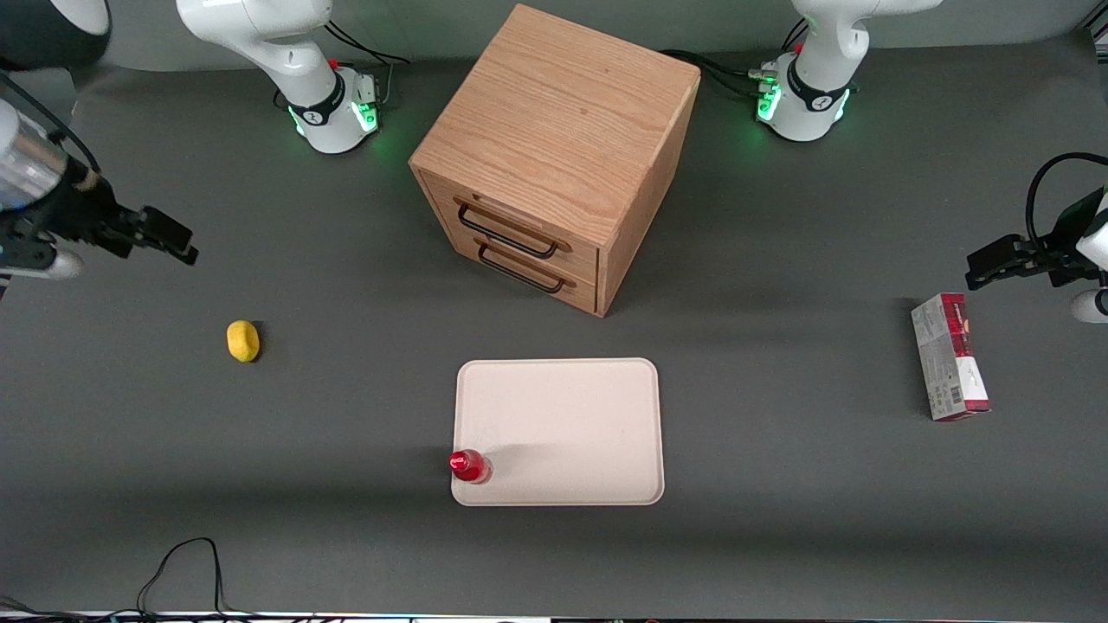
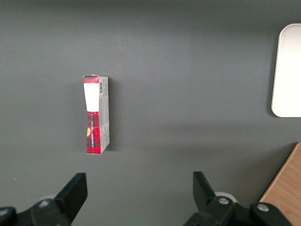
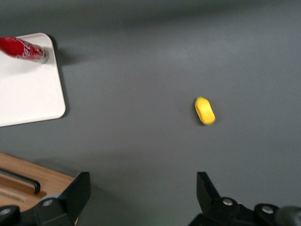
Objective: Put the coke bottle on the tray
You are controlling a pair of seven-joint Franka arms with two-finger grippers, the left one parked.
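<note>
On tray (image 1: pixel 571 415), coke bottle (image 1: pixel 468 465); gripper (image 1: pixel 164 235) apart.

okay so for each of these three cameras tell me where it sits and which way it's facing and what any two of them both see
Front view: high above the table, facing the arm bases; it sees the wooden drawer cabinet, tray, coke bottle upright at the tray's corner, lemon, carton, and the gripper raised over the working arm's end.
Right wrist view: looks down past its own open fingers at lemon, tray and coke bottle.
Left wrist view: looks down on the carton and a tray edge.
All three views share the tray.
</note>
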